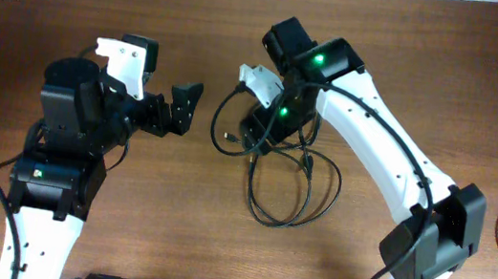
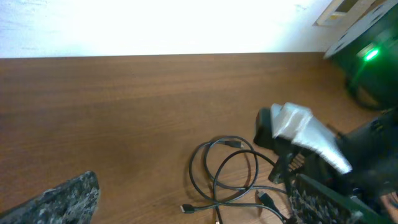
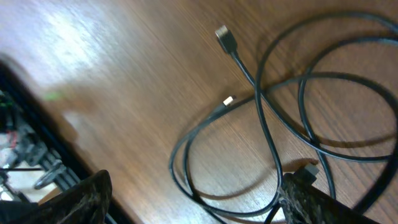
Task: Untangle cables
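speckled dark fingers [image 3: 87, 199] of the right gripper [image 3: 199, 208] are standing spread wide over thin black looped cables [image 3: 267, 124] lying on the brown wooden table [image 3: 124, 74]; the left gripper [image 1: 185, 109] is gaping empty nearby.

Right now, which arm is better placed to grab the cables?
Right. The right gripper, open, hangs over the cables, loops between its fingers; the left gripper, also open, sits off to one side.

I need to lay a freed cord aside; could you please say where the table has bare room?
Bare brown wooden tabletop lies between the black left arm and the thin black cable loops, and right of the white right arm. It is crowded under the right gripper.
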### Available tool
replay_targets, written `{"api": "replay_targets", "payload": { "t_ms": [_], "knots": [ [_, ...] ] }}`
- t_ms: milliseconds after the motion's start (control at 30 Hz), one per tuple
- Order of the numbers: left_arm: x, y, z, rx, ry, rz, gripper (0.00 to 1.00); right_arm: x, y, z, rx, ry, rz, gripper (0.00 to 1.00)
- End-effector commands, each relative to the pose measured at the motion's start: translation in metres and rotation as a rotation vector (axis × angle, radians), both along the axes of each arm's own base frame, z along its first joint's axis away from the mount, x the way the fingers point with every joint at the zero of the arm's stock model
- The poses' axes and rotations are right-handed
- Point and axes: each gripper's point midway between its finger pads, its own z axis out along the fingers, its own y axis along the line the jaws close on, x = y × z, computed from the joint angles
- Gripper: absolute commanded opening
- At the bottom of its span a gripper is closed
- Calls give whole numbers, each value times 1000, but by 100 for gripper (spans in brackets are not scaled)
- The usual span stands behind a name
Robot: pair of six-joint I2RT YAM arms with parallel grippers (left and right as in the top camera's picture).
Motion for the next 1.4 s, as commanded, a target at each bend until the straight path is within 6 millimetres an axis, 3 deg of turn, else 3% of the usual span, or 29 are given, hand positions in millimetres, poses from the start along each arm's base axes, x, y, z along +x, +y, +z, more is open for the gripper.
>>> {"api": "replay_targets", "payload": {
  "t_ms": [0, 167, 400, 567, 800, 1000, 1233, 1267, 1367],
  "knots": [
    [0, 2, 2, -2, -6, 13, 99, -4, -14, -27, -74, 15, 3, 86],
    [0, 2, 2, -2, -6, 13, 99, -12, -22, -51, -103, 52, -1, 86],
    [0, 2, 2, -2, -6, 13, 99, 1, -51, -85, -170, 22, -58, 86],
    [0, 2, 2, -2, -6, 13, 99, -4, -61, -93, -172, 60, -82, 87],
    [0, 2, 2, -2, -6, 13, 99, -3, -57, -97, -148, 52, -70, 90],
    [0, 2, 2, -2, -6, 13, 99, -12, -61, -118, -152, 66, -56, 94],
    [0, 2, 2, -2, -6, 13, 99, -21, -58, -128, -120, 94, -55, 82],
    [0, 2, 2, -2, -6, 13, 99, -19, -57, -131, -114, 83, -56, 70],
    [0, 2, 2, -2, -6, 13, 99, -18, -56, -134, -104, 73, -56, 62]
  ]
}}
